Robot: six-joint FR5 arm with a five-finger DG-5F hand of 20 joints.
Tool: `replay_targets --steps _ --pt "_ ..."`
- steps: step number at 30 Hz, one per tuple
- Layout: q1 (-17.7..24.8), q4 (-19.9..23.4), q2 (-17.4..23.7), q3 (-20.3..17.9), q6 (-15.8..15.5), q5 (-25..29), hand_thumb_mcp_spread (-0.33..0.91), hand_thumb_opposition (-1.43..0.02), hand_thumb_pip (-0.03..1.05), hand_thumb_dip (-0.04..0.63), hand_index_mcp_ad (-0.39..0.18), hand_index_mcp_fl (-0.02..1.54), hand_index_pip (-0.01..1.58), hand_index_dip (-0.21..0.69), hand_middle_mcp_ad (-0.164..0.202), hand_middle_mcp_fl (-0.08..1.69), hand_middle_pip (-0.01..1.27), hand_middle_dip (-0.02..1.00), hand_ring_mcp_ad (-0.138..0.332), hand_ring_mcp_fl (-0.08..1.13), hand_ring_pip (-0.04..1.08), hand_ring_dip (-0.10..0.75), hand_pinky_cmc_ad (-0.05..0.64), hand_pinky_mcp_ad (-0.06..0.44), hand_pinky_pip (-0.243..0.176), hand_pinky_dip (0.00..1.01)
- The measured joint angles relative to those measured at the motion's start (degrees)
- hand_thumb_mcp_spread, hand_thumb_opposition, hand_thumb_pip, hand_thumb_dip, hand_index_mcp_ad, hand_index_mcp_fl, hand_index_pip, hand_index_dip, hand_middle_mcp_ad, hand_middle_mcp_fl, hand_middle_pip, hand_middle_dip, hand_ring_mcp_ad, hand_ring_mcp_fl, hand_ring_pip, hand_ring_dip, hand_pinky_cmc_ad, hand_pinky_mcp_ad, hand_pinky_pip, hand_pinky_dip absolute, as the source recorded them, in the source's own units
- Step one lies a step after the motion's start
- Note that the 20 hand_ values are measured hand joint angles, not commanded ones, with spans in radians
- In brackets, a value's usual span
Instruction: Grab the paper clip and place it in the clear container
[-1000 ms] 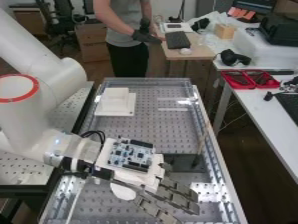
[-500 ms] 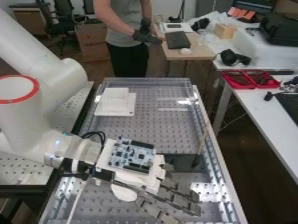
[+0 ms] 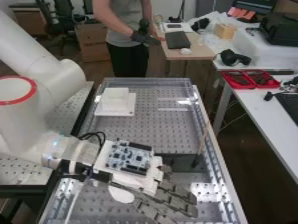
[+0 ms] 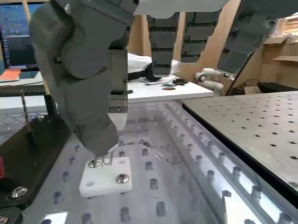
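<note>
"Once the hand [image 3: 136, 179] had shifted slightly, was the paper clip [image 4: 107, 158] caught?"

"Seemingly: thumb [image 4: 90, 115] and finger were nearly closed, pinching it just above the white block [image 4: 100, 187]. Pickup looked unfinished; placing remained."

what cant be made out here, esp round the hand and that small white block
- Wrist view: the thin wire at the white block is partly hidden by the hand; whether it is gripped is unclear.
- Wrist view: the faint loops nearby are too thin to identify.
- High view: the palm side is hidden by the hand's back and the circuit board.
- High view: the arm is cut off by the left edge.
</note>
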Motion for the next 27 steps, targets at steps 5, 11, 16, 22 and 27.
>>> replay_targets --steps 5,11,16,22,27 --pt "-0.11 0.06 0.09 -0.22 -0.04 0.15 0.53 -0.88 0.54 0.251 -0.257 0.31 1.32 0.094 0.073 0.13 0.14 0.19 0.101 0.0 0.1 0.089 0.328 0.265 -0.024 0.19" --pt "-0.2 0.55 0.14 -0.76 0.07 0.19 0.53 -0.88 0.55 0.253 -0.257 0.34 1.32 0.094 0.058 0.13 0.14 0.19 0.103 0.0 0.1 0.089 0.328 0.265 -0.024 0.19" --pt "-0.21 0.84 -0.06 -0.96 0.1 0.18 0.53 -0.88 0.55 0.253 -0.257 0.38 1.36 0.094 0.059 0.13 0.14 0.19 0.103 0.0 0.1 0.089 0.328 0.265 -0.024 0.19" --pt "-0.34 1.23 -0.48 -0.87 0.58 0.03 0.55 -0.88 0.55 0.253 -0.257 0.43 1.43 0.082 0.059 0.13 0.14 0.19 0.103 0.0 0.1 0.089 0.328 0.264 -0.024 0.19" --pt "-0.41 1.24 -0.7 -0.6 0.74 -0.16 0.56 -0.9 0.55 0.253 -0.257 0.46 1.44 0.094 0.059 0.13 0.14 0.19 0.103 0.0 0.1 0.089 0.332 0.265 -0.024 0.19"
